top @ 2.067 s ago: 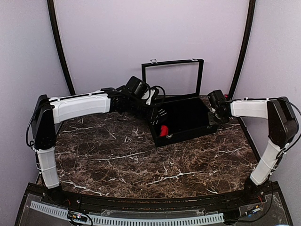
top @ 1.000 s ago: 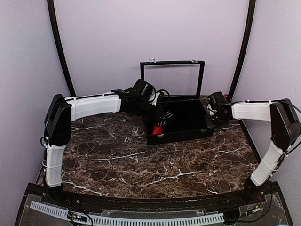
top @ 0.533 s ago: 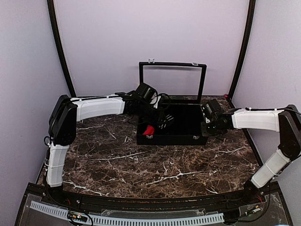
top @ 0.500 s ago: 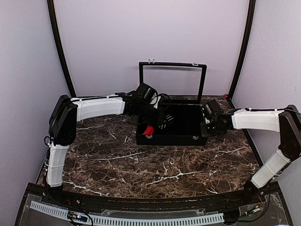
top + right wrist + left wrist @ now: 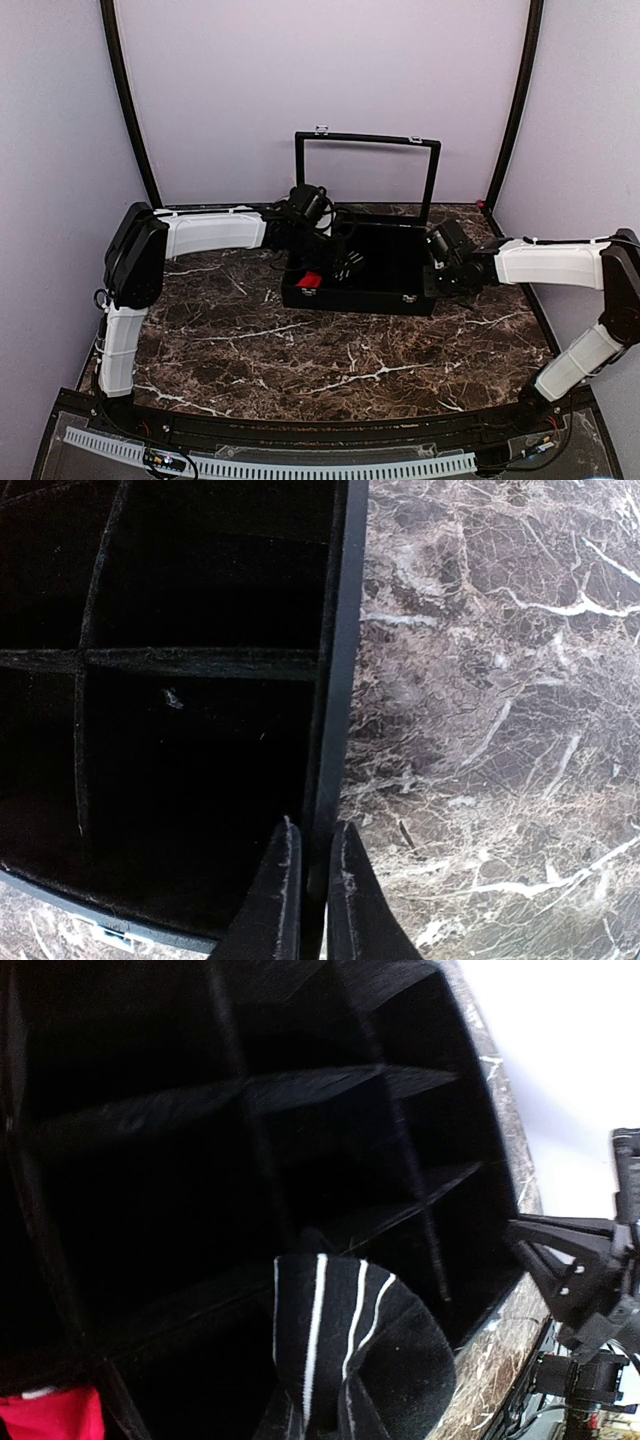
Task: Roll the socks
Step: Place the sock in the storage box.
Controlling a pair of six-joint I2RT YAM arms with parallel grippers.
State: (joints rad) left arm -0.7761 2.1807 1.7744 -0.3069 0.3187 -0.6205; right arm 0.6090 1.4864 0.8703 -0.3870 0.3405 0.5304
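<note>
At the back of the tabletop (image 5: 300, 350), the box (image 5: 350, 300) stands open with its lid (image 5: 367, 140) upright. The left arm rises from its base, bends at the elbow and runs level to the right, its wrist dipping over the box's left half. Its claw (image 5: 345, 262) hangs above the dividers with a striped sock (image 5: 350, 1340), black with white lines, bunched in its grip; the fabric hides the fingers. The red sock (image 5: 310, 280) lies in the front left compartment, just left of that claw and apart from it; in the left wrist view it shows only as a red corner (image 5: 45, 1415). The right arm reaches up and leftward, forearm level, to the box's right end. Its claw (image 5: 315, 880) is pinched on the box's side wall (image 5: 335, 680), one finger inside and one outside.
</note>
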